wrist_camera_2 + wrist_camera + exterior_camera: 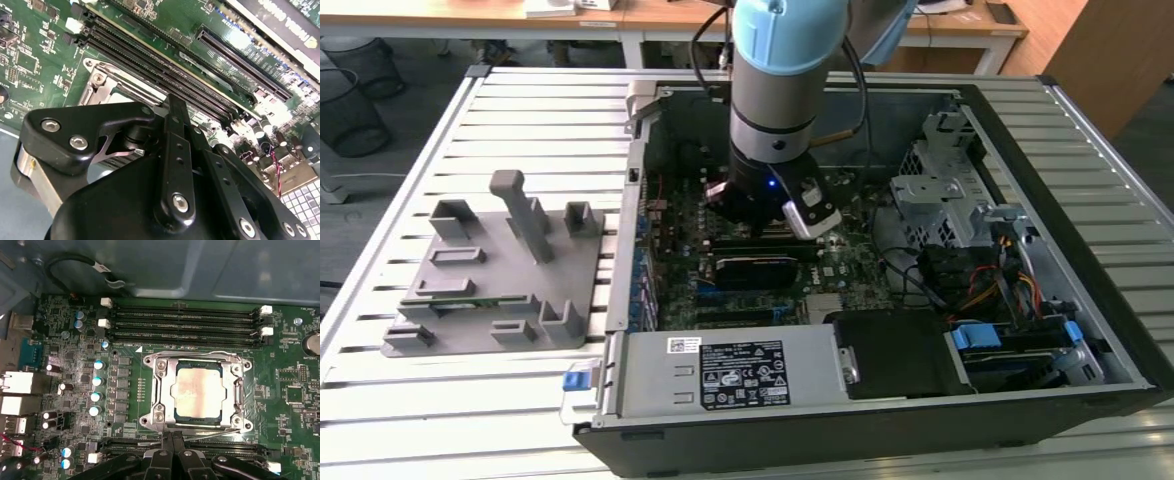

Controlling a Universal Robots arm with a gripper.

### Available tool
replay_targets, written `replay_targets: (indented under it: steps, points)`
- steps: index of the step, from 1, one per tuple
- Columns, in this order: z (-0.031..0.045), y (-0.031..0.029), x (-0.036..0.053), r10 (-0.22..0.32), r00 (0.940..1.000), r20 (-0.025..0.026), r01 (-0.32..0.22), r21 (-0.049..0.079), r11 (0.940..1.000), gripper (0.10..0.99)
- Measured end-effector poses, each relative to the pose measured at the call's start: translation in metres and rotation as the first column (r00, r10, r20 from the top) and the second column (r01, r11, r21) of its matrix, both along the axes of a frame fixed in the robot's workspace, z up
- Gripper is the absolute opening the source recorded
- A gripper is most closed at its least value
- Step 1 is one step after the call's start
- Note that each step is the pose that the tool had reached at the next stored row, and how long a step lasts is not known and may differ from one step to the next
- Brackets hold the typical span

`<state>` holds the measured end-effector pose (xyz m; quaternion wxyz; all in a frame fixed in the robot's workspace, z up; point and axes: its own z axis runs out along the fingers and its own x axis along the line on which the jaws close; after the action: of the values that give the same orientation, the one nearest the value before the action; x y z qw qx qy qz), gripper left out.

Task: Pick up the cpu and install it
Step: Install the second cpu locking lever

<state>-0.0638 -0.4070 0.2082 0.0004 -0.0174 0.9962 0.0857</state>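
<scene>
CPU (198, 391): sits flat in the metal-framed socket (165, 412) on the motherboard (75, 340), silver top up — seen in the first wrist view.

Exterior view
- arm: grey-and-blue arm reaches down into the open computer case (1067, 330), over the middle of the board.
- gripper (767, 222): low over the board, just above a black card; fingertips hidden by the wrist body.
- fixture (500, 275): grey plastic block plate with upright posts on the slatted table (400, 400), at the exterior view's left of the case, well apart from the arm.
- power supply (727, 372): grey box with a label along the case's near wall.

Second wrist view
- gripper (170, 107): black linkage and finger arms converge to a narrow tip; fingers drawn together, nothing seen between them.
- socket: one corner of the silver frame with a screw shows just beyond the fingertip.
- memory slots (150, 55): long black rows run across the green board past the socket.

First wrist view
- gripper (171, 436): fingers pressed together — closed on nothing, tip near the socket frame's edge, apart from the chip.
- memory slots: four black rows with white latches on the socket's far side.
</scene>
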Motion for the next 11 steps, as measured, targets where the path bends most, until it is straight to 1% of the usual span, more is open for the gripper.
replay_targets:
  steps: [3,5,8,11]
  points:
    - [-0.0006,-0.0038,-0.0003,0.000,1.0000,0.0000,0.000,0.033,0.9994,0.106]
    - [-0.0007,-0.0063,-0.0019,0.000,1.0000,0.0001,0.000,0.052,0.9986,0.106]
    - [-0.0007,-0.0102,-0.0044,0.000,1.0000,0.0000,0.000,0.072,0.9974,0.106]
    - [-0.0007,-0.0127,-0.0058,0.000,1.0000,0.0001,0.000,0.085,0.9964,0.106]
